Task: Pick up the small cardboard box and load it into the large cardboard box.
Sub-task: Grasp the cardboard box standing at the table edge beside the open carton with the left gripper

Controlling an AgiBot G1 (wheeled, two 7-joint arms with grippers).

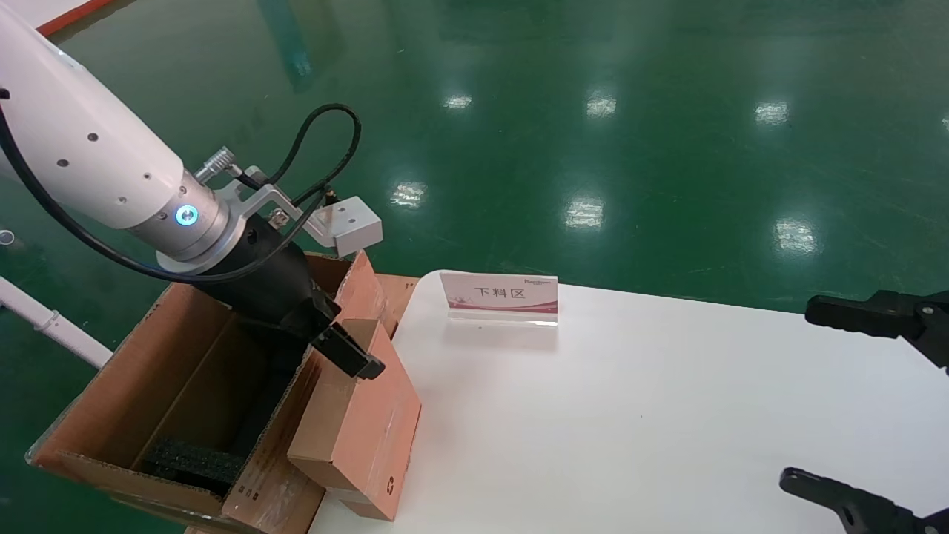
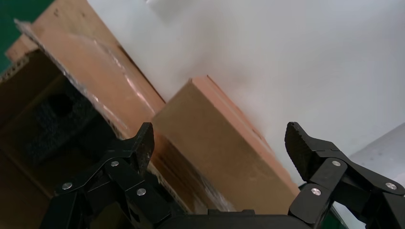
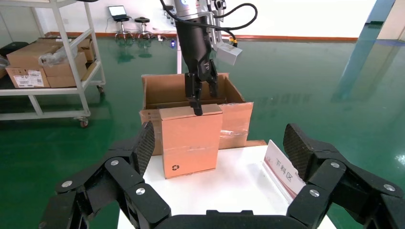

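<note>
The small cardboard box [image 1: 363,423] stands upright at the table's left edge, against the large cardboard box [image 1: 185,363]; its recycling mark faces the right wrist view [image 3: 191,138]. The large box's flaps are up and black foam [image 1: 193,460] lies inside. My left gripper [image 1: 334,341] is open right over the small box's top, one finger on the table side and the other on the large-box side. In the left wrist view the small box [image 2: 224,152] lies between the spread jaws [image 2: 219,138]. My right gripper [image 1: 815,397] is open and empty over the table's right side.
A white table [image 1: 630,408] bears a small sign [image 1: 500,297] with red print near its far edge. Green floor surrounds it. A wheeled shelf rack [image 3: 47,62] with cartons stands far behind the large box [image 3: 236,119].
</note>
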